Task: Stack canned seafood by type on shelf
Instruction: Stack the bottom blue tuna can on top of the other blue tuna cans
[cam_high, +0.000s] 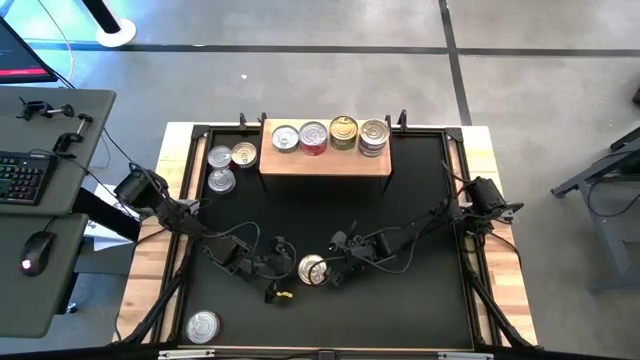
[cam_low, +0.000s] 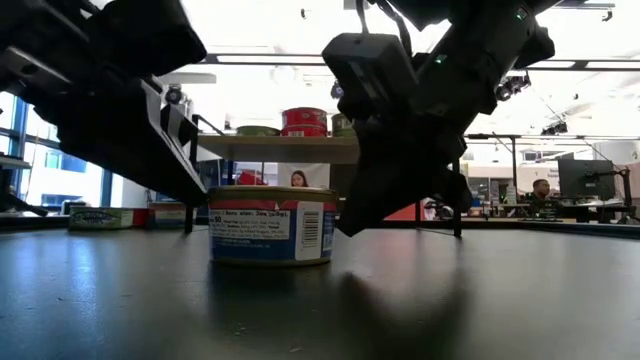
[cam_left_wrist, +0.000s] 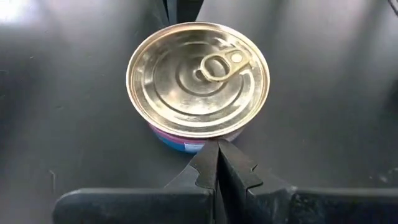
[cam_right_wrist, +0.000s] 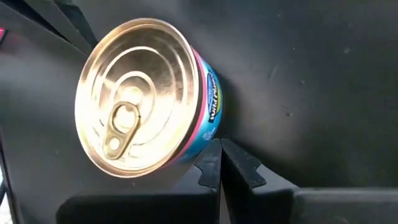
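Note:
One gold-lidded can (cam_high: 313, 269) with a blue and pink label stands upright on the black mat, between my two grippers. My left gripper (cam_left_wrist: 218, 148) is shut, its tips at the can's (cam_left_wrist: 198, 78) side wall. My right gripper (cam_right_wrist: 220, 146) is shut too, at the opposite side of the can (cam_right_wrist: 140, 96). The wooden shelf (cam_high: 325, 163) stands at the mat's far side and carries several cans, one a red-labelled can (cam_high: 313, 138). Three more cans (cam_high: 221, 181) sit on the mat left of the shelf. A single can (cam_high: 203, 326) lies near the mat's near left corner. My left gripper has its shut fingertips (cam_left_wrist: 210, 155) against the can's side wall (cam_left_wrist: 186, 144), low down, slanting down from the table's left. The can stands flat on the mat. My right gripper has its shut fingertips (cam_right_wrist: 211, 163) at the can's labelled side (cam_right_wrist: 210, 112), coming from the table's right; whether they touch it I cannot tell.
The black mat (cam_high: 420, 200) covers most of the table, with bare stretches along its left and right sides. A desk with a keyboard (cam_high: 20, 175) and mouse stands left of the table. In the low view, people show in the room far behind.

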